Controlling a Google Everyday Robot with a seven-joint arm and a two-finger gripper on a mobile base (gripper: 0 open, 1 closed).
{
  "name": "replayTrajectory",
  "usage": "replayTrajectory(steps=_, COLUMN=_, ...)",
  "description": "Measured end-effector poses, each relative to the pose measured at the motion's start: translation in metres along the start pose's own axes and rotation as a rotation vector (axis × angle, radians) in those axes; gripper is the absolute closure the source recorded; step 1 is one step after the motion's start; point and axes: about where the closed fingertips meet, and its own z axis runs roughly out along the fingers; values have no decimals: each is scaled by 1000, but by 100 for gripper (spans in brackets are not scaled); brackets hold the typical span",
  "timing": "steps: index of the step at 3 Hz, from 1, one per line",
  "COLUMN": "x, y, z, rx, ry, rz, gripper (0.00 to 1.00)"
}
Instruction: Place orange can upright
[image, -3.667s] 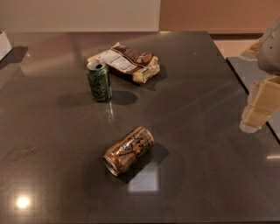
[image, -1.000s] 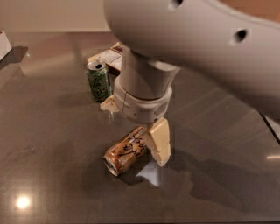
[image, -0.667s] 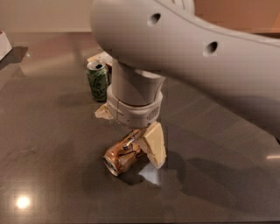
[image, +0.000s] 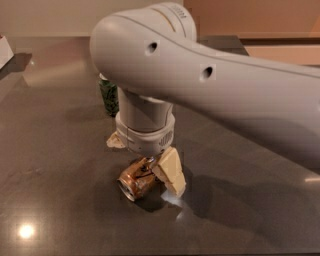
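Note:
The orange can (image: 135, 181) lies on its side on the dark table (image: 55, 150), silver end toward the front left. My gripper (image: 143, 159) has come straight down over it. One cream finger (image: 170, 173) stands at the can's right side and the other (image: 115, 142) behind its left, with the can between them. The jaws look open around the can, not pressed on it. The wrist hides the can's upper part.
A green can (image: 108, 98) stands upright behind the gripper, partly hidden by the arm. My large grey arm (image: 225, 85) crosses the right half of the view. A white object (image: 4, 50) sits at the table's far left edge.
The arm swung in from the right and came down over the orange can. In the last second the gripper sank lower, its fingers now at the can's sides. The can has not moved.

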Motion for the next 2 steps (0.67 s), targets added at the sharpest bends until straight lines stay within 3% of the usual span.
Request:
replayTrajectory(steps=1, x=12, y=8, z=20, rx=-59, ry=33, rz=59, gripper=54)
replayTrajectory(steps=2, x=18, y=12, z=7, rx=-53, ry=-5, rz=124, gripper=77)
